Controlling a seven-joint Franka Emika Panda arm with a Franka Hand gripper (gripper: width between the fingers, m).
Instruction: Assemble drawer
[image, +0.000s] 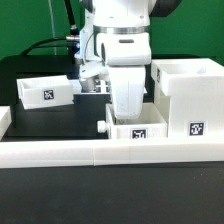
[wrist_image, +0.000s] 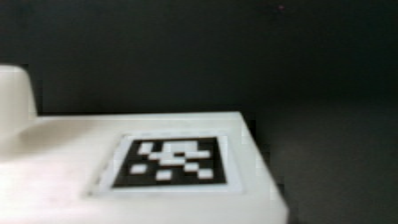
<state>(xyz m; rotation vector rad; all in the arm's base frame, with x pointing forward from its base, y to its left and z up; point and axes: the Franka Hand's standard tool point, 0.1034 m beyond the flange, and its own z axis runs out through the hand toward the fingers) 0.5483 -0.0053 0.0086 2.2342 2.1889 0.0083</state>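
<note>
The small tray (image: 137, 131) of the drawer sits directly under the tool (image: 128, 112). Its knob (image: 103, 126) points away from the large case (image: 186, 92), and its tagged face is against the long white rail (image: 60, 152). The case stands just beside the tool, touching this tray or almost touching it; we cannot tell which. The second tray (image: 44, 92) lies well apart on the tool's other side, on the dark counter (image: 50, 120).

We cannot tell how far the tool is open, or whether it has hold of anything, because no view shows its fingertips clearly.

We judge the main risk to be a poor grip on the thin tray wall. If the tool has closed off-centre, the tray can tilt, slip, or catch on the edge of the case.

The wrist view shows a blurred tag (wrist_image: 173, 160) on a flat white surface close beneath the tool, which the arm hides in the exterior view. Only the exterior view shows the case, the second tray and the rail.
</note>
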